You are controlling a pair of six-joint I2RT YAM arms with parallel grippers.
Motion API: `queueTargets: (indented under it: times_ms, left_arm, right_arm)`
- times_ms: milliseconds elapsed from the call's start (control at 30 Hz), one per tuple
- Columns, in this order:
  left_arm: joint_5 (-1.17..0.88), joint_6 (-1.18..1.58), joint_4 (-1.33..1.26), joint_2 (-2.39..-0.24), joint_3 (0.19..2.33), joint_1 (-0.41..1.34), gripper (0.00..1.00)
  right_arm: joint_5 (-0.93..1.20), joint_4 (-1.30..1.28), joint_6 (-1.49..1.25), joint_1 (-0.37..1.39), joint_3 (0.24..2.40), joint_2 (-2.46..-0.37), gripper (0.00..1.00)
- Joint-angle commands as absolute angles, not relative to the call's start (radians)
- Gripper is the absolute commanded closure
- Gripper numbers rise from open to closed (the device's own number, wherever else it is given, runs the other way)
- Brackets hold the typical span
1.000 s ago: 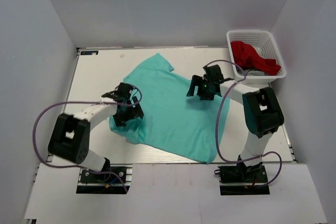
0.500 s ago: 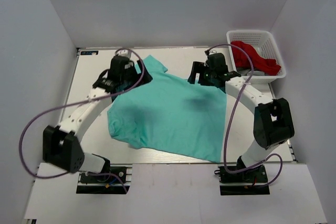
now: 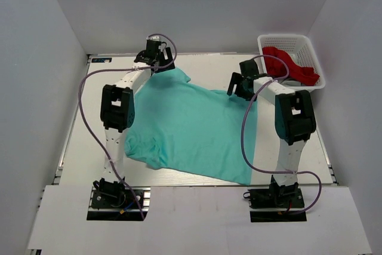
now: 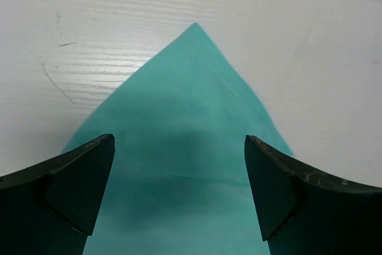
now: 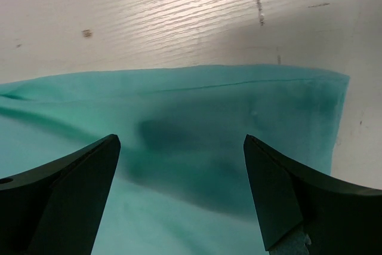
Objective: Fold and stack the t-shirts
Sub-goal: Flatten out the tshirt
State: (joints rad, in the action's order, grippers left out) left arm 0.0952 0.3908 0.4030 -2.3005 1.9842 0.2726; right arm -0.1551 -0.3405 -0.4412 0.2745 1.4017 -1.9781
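1. Lying spread on the white table [image 3: 101, 97], the turquoise t-shirt [image 3: 191, 126] covers most of the middle, roughly flat, wrinkled at its near left part.
2. My left arm [image 3: 116, 106] stretches far forward along the shirt's left side to its far corner.
3. My right arm [image 3: 292, 114] stretches forward too, its wrist turned left to the shirt's far right edge.
4. A white basket [image 3: 285, 37] at the far right holds red cloth [image 3: 286, 61].
5. My left gripper [image 4: 179, 147] is spread wide, grasping nothing; a pointed shirt corner lies between its fingers.
6. My right gripper [image 5: 182, 144] gapes wide too, empty, over the shirt's hemmed edge; whether either touches cloth I cannot tell.
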Motion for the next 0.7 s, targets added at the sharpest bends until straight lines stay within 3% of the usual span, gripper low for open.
queueTargets:
  times_ms: [0, 167, 333, 500, 667]
  left_arm:
    - [0.049, 0.313, 0.356, -2.333, 2.036, 0.246, 0.00]
    - [-0.026, 0.290, 0.298, -2.396, 2.036, 0.227, 0.00]
    - [0.000, 0.331, 0.429, -2.477, 2.077, 0.180, 0.00]
    - [0.040, 0.377, 0.462, -2.477, 1.962, 0.103, 0.00]
    - [-0.066, 0.402, 0.430, -2.465, 1.925, 0.022, 0.00]
  right_arm:
    - [-0.143, -0.325, -0.430, 0.244, 1.468, -2.023, 0.10]
    - [-0.101, -0.348, -0.405, 0.219, 1.528, -2.097, 0.10]
    - [-0.052, -0.351, -0.420, 0.187, 1.568, -2.177, 0.10]
    - [-0.089, -0.397, -0.485, 0.161, 1.620, -2.232, 0.10]
    - [-0.060, -0.355, -0.480, 0.160, 1.647, -2.247, 0.10]
